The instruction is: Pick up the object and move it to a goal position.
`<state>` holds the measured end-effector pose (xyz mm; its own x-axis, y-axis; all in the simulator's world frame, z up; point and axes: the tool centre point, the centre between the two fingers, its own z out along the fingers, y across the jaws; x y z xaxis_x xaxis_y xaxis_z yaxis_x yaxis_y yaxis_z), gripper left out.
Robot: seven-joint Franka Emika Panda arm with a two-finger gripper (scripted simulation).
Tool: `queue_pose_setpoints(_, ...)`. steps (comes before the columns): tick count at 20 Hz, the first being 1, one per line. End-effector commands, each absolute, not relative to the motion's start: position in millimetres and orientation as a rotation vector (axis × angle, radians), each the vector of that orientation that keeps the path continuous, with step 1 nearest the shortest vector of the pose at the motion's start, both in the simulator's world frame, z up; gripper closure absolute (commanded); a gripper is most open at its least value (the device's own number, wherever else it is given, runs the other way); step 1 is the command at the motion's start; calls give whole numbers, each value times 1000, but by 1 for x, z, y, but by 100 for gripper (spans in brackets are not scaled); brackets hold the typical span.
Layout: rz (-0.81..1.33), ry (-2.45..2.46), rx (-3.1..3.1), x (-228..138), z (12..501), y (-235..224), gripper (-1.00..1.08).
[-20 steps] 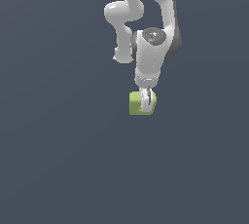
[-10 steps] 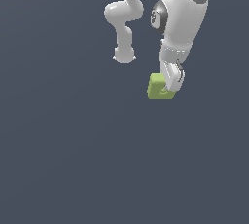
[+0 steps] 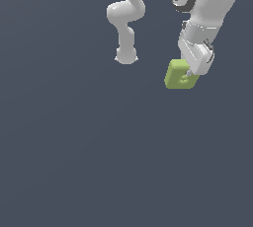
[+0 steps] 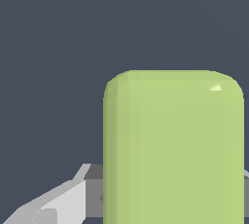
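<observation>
The object is a small yellow-green block with rounded edges. It hangs in the air at the exterior view's upper right, held in my gripper, which is shut on it. The white arm comes down to it from above. In the wrist view the block fills the lower right of the frame, with one grey finger showing beside it. The other finger is almost wholly hidden by the block.
The arm's white base stands to the exterior view's left of the block. Plain dark grey floor lies all around. No goal marker shows.
The gripper has carried the block up and toward the exterior view's right over the last second. The arm has swung the same way and looms larger.
</observation>
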<state>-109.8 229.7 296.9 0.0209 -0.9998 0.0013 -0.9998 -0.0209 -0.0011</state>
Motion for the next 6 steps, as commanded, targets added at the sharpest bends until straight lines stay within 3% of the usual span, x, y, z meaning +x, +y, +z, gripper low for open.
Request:
queue_pose_setpoints(1,1,-2199,2243,-112,304,237,108)
queue_pose_setpoints(6,1,-2199,2243,-112,308,242,108)
